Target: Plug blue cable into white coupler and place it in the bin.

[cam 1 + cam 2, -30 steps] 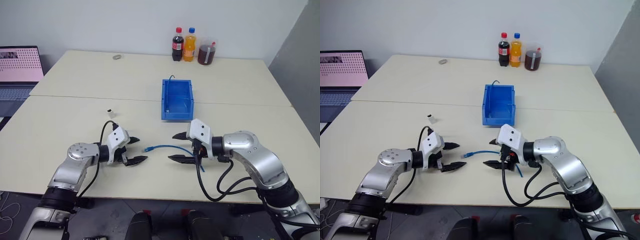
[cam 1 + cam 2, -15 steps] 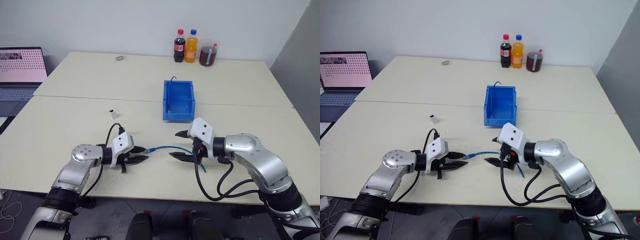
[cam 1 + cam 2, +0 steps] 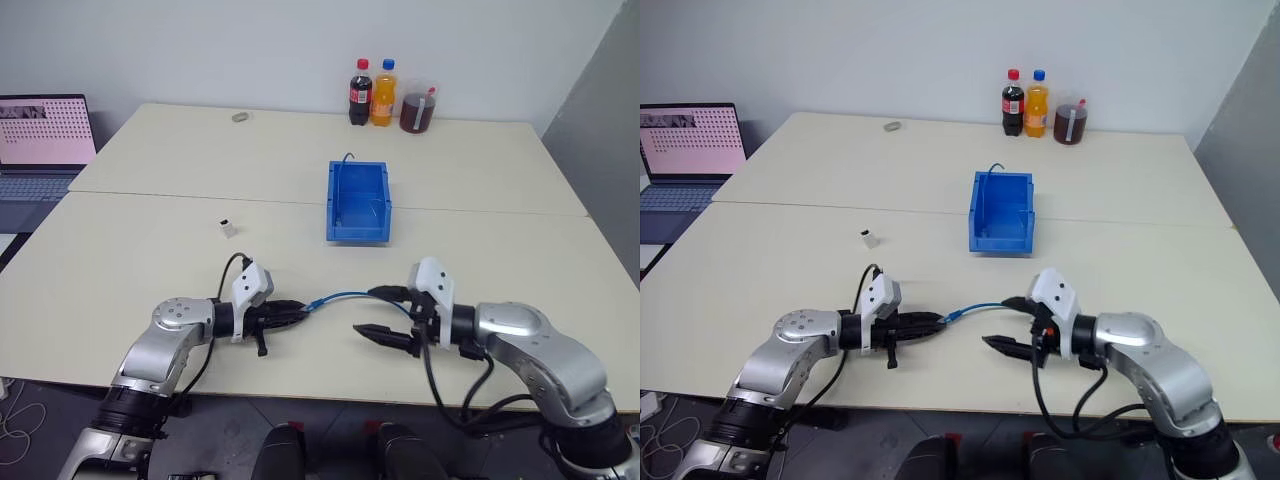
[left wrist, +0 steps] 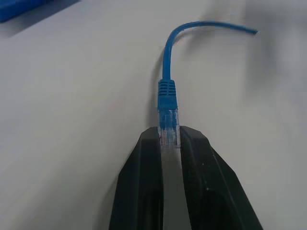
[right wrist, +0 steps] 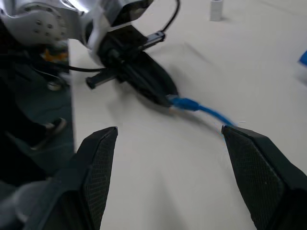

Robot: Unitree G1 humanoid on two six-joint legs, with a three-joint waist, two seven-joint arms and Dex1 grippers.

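Both head eyes looked forward and down over the worktop (image 3: 150, 250); each wrist camera sat close, sharing the blue cable (image 4: 167, 93).

— Where's the blue cable (image 3: 345, 296) on my feed?

— Lower middle of the head view, arcing over the tabletop; I see its clear plug (image 4: 168, 132) pinched between the left gripper (image 3: 300, 312)'s fingertips.

— And the white coupler (image 3: 228, 228)?

— Tiny white block, left of centre, alone on the table.

— The bin (image 3: 358, 201)?

— Bright blue, centre frame, above the cable, a thin cord poking out its far end.
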